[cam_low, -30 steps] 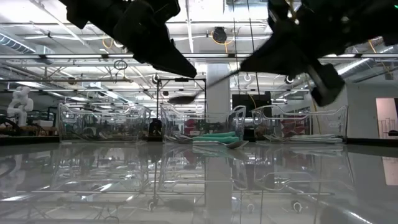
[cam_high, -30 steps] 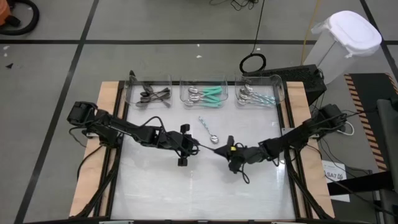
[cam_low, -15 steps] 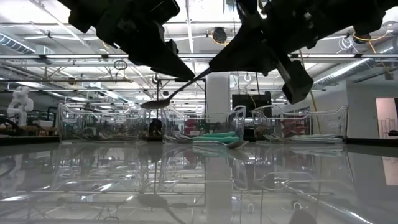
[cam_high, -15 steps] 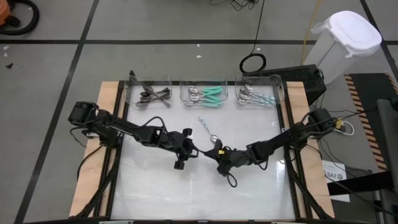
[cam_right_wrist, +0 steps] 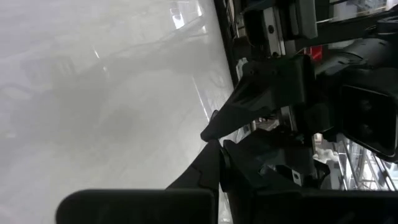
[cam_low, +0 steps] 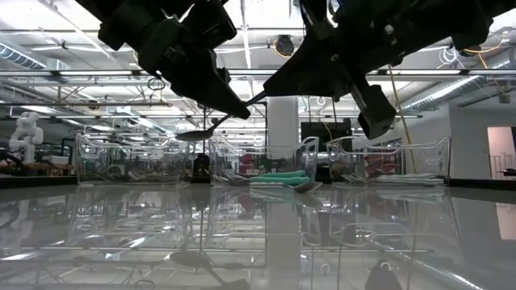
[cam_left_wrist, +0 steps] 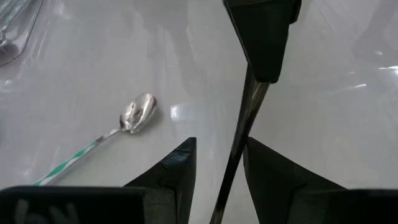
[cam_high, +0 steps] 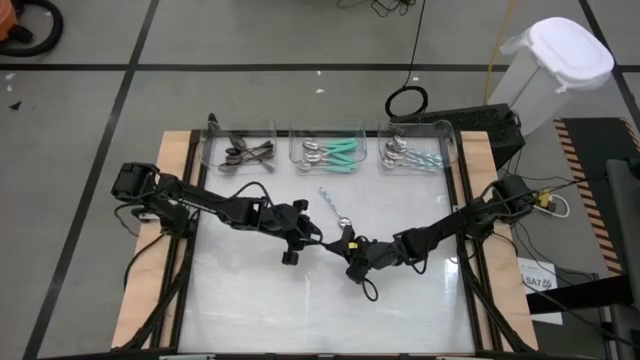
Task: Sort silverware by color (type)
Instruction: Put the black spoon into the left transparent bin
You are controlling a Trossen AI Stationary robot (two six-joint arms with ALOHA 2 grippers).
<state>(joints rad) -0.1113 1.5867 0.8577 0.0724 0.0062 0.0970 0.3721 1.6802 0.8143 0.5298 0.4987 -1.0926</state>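
Above glossy table, dark spoon pinched (mid-air) between right gripper and half-spread left gripper.

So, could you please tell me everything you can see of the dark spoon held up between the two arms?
The dark spoon is slim, all black and looks like metal. It hangs in the air above the table's middle, its bowl tilted down. The right gripper is shut on its handle end. The handle runs between the left gripper's fingers, whose grip cannot be told.

spoon on table, bins behind
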